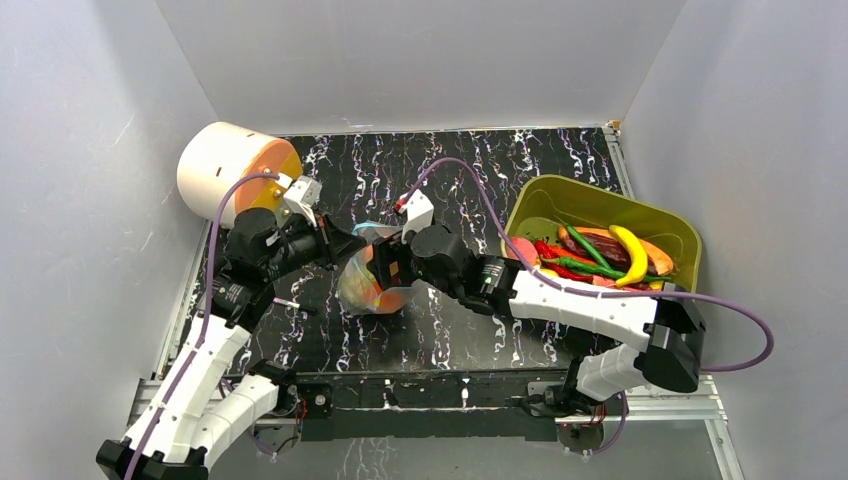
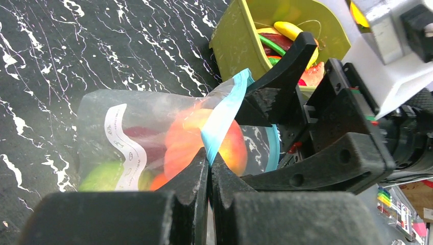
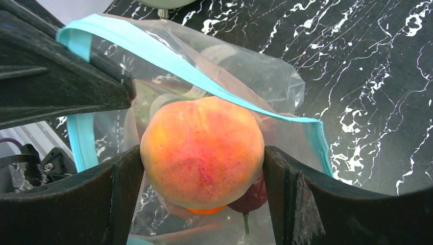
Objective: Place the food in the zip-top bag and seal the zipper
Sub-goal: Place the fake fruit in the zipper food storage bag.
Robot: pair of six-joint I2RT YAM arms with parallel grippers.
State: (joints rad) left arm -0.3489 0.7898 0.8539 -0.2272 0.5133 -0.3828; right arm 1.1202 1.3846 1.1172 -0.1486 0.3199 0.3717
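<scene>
The peach [image 3: 202, 153] is in my right hand [image 3: 202, 176]. The two fingers are spread wide and press on its two sides, so I am gripping it. It sits right at the mouth of the zip-top bag [image 3: 275, 81], with the blue zipper [image 3: 153, 48] running over the top of it. I think it is partly in the bag but not let go yet.

My left hand [image 2: 209, 164] is clenched on the blue edge of the bag and holds that side up, so the mouth stays wide.

Some food is already in the bag. I can see something green [image 2: 99, 176] low down, something dark red [image 3: 253, 196] under the peach, and a bit of orange.

More food is waiting in the green bin [image 1: 530, 200], off to my right on the bench [image 1: 450, 170]. There is a yellow banana [image 1: 630, 255], some red peppers [image 1: 552, 250] and other long pieces.

So I think the job is about half done. The peach has to drop in, the bin has to be emptied piece by piece, and then the zipper has to be pressed shut. It is wide open now.
</scene>
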